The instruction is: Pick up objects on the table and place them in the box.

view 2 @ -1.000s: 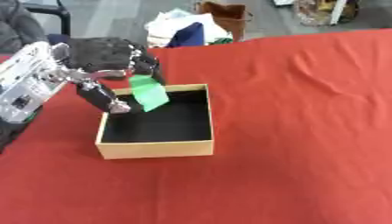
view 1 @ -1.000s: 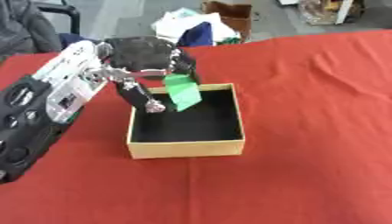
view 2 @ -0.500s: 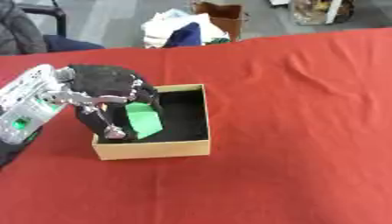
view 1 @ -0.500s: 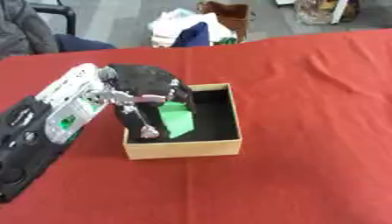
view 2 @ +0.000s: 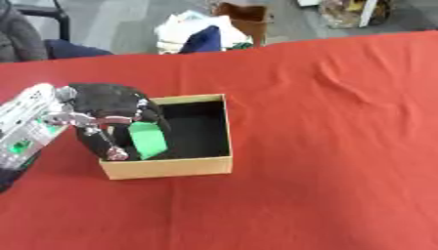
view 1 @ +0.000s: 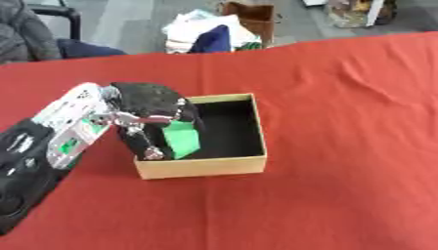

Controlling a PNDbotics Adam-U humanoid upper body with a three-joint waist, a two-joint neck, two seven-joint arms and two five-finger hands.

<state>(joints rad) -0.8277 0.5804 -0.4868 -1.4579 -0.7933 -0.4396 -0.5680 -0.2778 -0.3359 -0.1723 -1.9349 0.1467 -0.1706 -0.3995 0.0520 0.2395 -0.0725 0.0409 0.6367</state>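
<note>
Nearest the camera, the red desk (view 1: pixel 325 195) lies bare at six o'clock, with nothing loose on it that I can make out. Up from there sits the box (view 1: pixel 205 167), tan walls and black lining, just left of centre. And here's the action: the left hand (view 1: pixel 150 105) comes in from nine o'clock, reaching over the box's left wall, its fingers (view 1: pixel 147 146) curled round the green object (view 1: pixel 181 139), which hangs inside the left half of the box, tilted, low over the black floor. Whether it touches the floor, I can't tell. The right hand is nowhere in view.

The step now looks like the release. To do it well, the hand should let the fingers go straight while staying put, so the green piece drops flat inside, then lift straight up so nothing catches the wall or drags the box along the cloth.

Farthest off, at twelve o'clock beyond the desk edge, lies a heap of bags and cloth (view 1: pixel 214 34).
</note>
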